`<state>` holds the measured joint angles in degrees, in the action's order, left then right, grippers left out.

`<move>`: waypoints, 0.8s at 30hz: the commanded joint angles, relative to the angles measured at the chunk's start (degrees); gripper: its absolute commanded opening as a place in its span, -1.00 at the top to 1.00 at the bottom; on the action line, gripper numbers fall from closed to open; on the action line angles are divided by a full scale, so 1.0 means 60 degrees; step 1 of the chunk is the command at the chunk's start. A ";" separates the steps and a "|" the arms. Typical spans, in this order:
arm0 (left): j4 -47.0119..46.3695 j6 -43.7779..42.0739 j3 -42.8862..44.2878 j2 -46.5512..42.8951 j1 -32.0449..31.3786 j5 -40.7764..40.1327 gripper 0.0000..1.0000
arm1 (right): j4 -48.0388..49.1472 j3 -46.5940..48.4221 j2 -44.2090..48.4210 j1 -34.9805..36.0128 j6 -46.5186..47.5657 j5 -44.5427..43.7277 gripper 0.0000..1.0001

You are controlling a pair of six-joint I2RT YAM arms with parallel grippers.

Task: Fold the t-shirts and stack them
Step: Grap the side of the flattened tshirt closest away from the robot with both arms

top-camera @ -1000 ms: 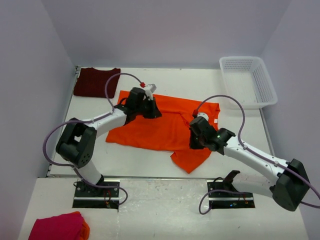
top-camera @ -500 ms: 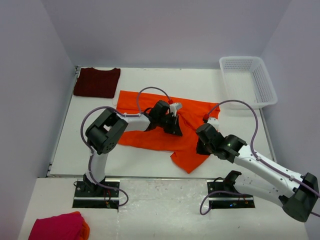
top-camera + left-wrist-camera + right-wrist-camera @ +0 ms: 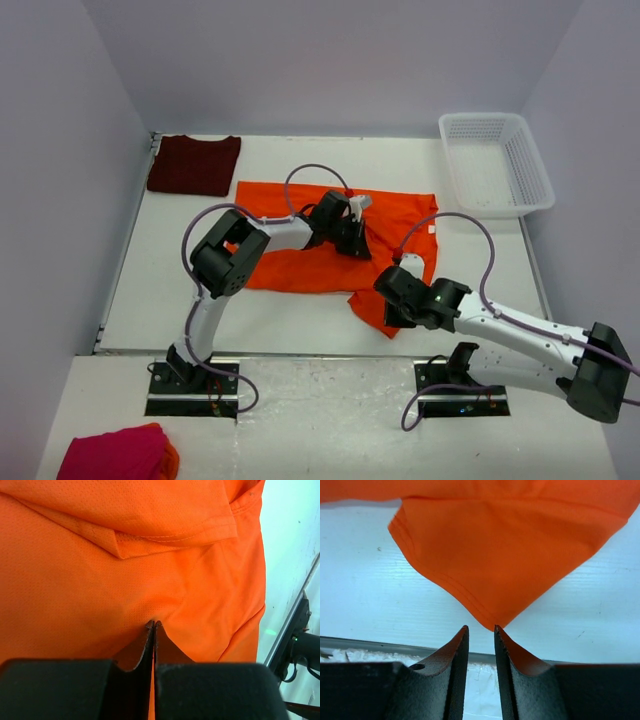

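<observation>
**ops:** status, left to right?

**me:** Maroon shirt lies flat, far left of the basket, level with it, untouched. Left gripper is clamped tight, no gap, on a pinch of the orange shirt; the cloth puckers at my tips. That shirt is spread left of the basket, a little nearer my bases. Right gripper is a narrow slit apart with nothing visibly between the fingers. The shirt's near corner, the one farthest from the basket's back wall, points right at the gap.

**ops:** how does it handle?

**me:** My read: light, limp mesh knit with zero stiffness. It drapes and drags, and a single pinch bunches it. Best taken at hems and corners, both sides together, and kept taut.

**ops:** what's changed over the last second?

**me:** The left gripper has gone from the shirt's middle towards the basket, hauling cloth along, so the left side now lies doubled over. The right gripper has dropped from the basket-side sleeve to that near corner.
</observation>
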<state>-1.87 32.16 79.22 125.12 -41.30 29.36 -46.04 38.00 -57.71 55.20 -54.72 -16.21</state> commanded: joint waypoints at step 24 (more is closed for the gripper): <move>0.0019 -0.0190 0.0010 0.0284 0.1039 0.0423 1.00 | 0.1697 0.0141 -0.1996 0.0277 -0.0900 -0.0697 0.07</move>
<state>-0.80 31.88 80.18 125.75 -34.94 31.00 -38.63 36.53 -67.61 56.60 -60.55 -19.73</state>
